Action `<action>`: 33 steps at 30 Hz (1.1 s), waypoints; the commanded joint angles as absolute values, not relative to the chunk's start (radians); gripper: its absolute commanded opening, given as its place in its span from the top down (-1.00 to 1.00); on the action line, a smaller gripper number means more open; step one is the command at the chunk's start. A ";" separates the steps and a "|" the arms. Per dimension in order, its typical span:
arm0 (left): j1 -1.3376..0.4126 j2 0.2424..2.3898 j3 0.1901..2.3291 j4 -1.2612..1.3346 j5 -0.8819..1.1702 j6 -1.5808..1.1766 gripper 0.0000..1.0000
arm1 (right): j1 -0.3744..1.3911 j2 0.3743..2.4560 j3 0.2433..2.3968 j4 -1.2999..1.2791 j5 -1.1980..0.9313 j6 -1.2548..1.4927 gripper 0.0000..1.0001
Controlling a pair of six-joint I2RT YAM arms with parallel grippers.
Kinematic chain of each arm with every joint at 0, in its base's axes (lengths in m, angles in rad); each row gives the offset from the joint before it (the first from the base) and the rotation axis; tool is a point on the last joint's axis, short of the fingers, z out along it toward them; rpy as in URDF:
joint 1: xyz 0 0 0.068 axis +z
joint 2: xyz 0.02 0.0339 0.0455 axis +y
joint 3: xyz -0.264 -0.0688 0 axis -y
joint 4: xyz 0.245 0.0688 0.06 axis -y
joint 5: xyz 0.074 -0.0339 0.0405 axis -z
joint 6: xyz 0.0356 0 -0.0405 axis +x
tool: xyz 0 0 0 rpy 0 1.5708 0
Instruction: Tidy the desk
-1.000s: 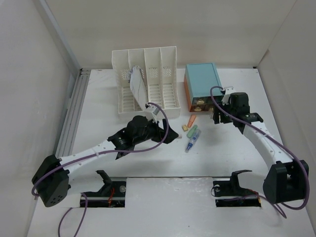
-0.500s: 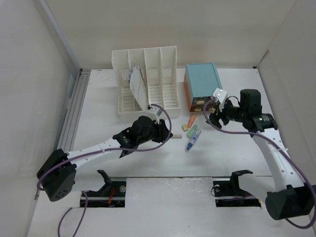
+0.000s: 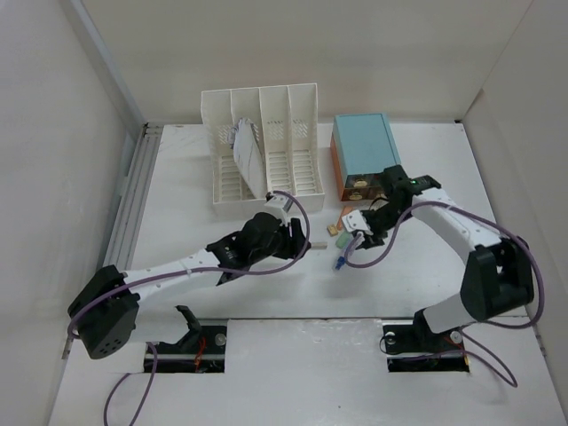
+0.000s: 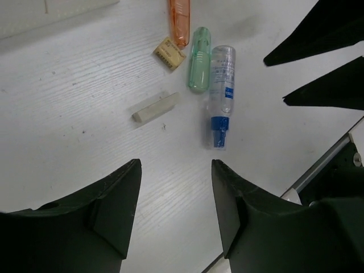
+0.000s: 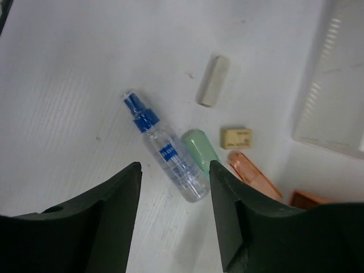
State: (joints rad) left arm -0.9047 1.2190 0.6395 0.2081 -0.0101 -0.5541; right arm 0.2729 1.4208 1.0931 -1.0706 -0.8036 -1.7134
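Two claws, both spread wide with nothing in them. Your left claw (image 4: 175,168) hangs over the white desk (image 3: 177,222) just short of a pale eraser (image 4: 154,107). Your right claw (image 5: 173,168) hovers on the other side, above a clear spray bottle (image 4: 219,85) with a blue cap. The bottle lies flat, right against a green tube (image 4: 199,60). An orange tube (image 4: 179,20) and a little yellow block (image 4: 169,54) sit just past those. Further back on the desk you've got a white file rack (image 3: 266,151) with some paper (image 3: 247,160) leaning in a slot, and a teal box (image 3: 364,146) to its right. The desk runs under everything, with a grey rail (image 3: 133,204) down its left edge
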 commanded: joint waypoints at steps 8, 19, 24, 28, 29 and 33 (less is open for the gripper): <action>-0.936 1.089 0.623 0.118 -0.184 -0.661 -0.43 | 0.471 1.512 1.019 -0.934 -0.605 -1.720 -0.10; -0.936 0.803 0.577 0.015 -0.206 -0.715 -0.50 | 0.558 1.578 1.000 -0.836 -0.422 -1.612 -0.07; -0.936 0.753 0.568 -0.021 -0.216 -0.715 -0.50 | 0.604 1.628 1.009 -0.816 -0.362 -1.588 -0.07; -0.936 0.715 0.588 -0.061 -0.227 -0.715 -0.53 | 0.638 1.637 1.009 -0.805 -0.288 -1.568 -0.07; -0.936 0.715 0.588 -0.061 -0.227 -0.715 -0.53 | 0.650 1.637 1.009 -0.805 -0.276 -1.559 -0.07; -0.936 0.695 0.607 -0.071 -0.218 -0.715 -0.53 | 0.675 1.637 1.000 -0.796 -0.207 -1.526 -0.07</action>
